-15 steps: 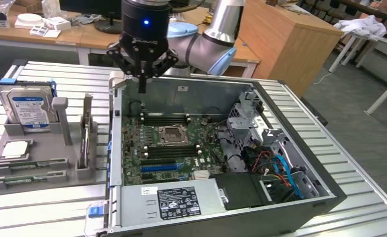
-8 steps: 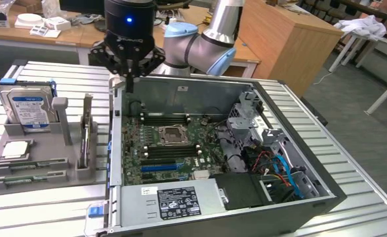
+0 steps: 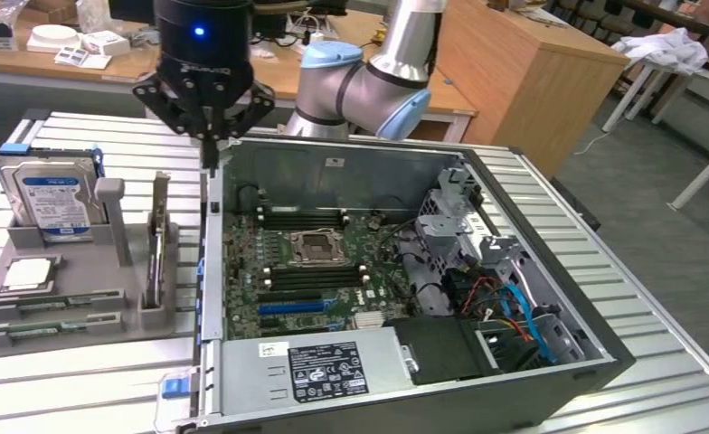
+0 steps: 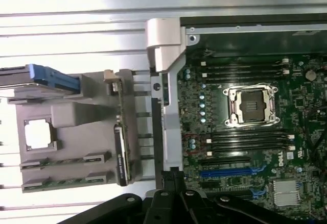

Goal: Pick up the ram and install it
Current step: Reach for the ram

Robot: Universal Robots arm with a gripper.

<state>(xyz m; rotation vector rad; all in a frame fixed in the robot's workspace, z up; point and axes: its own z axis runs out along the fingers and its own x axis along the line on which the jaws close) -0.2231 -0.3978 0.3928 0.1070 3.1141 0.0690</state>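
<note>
Fingers [image 3: 213,149] pinched shut and empty, poised over the case wall [image 3: 206,271]. Ram [image 3: 55,302] lies well apart from them in the gray holder [image 3: 101,342], on the side away from the motherboard [image 3: 318,271].

Risk: if they descend shut, the tips would likely strike the case wall.

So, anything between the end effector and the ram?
Nothing covers the ram sticks lying in the gray holder. The end effector hangs over the case wall; an upright card stands in the holder, roughly between them.
</note>
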